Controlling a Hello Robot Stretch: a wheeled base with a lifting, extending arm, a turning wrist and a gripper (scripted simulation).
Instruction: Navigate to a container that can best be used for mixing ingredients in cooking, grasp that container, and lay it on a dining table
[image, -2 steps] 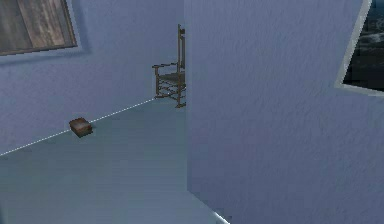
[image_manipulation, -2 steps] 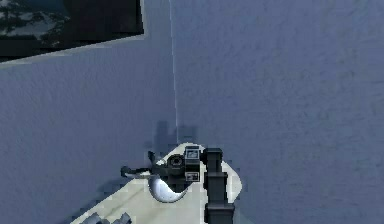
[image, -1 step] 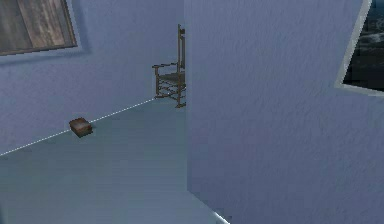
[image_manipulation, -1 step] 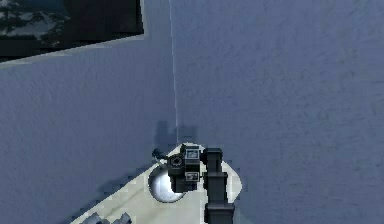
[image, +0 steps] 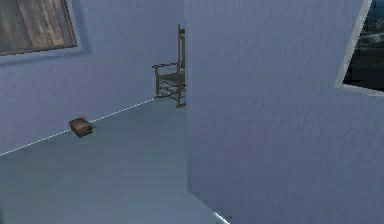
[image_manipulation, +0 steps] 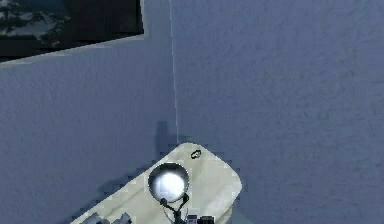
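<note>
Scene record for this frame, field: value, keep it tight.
walls: blue
forward view: rocking chair in the far corner; small brown box on the floor at left
table: pale tabletop at the arm side view's bottom
bowl: shiny round bowl seen against the tabletop
small item: dark ring-like thing near the table's far edge
gripper: gripper at the bottom edge by the bowl; cannot tell whether it holds anything

Pale tabletop: small dark item near far edge, shiny bowl at middle.
</note>
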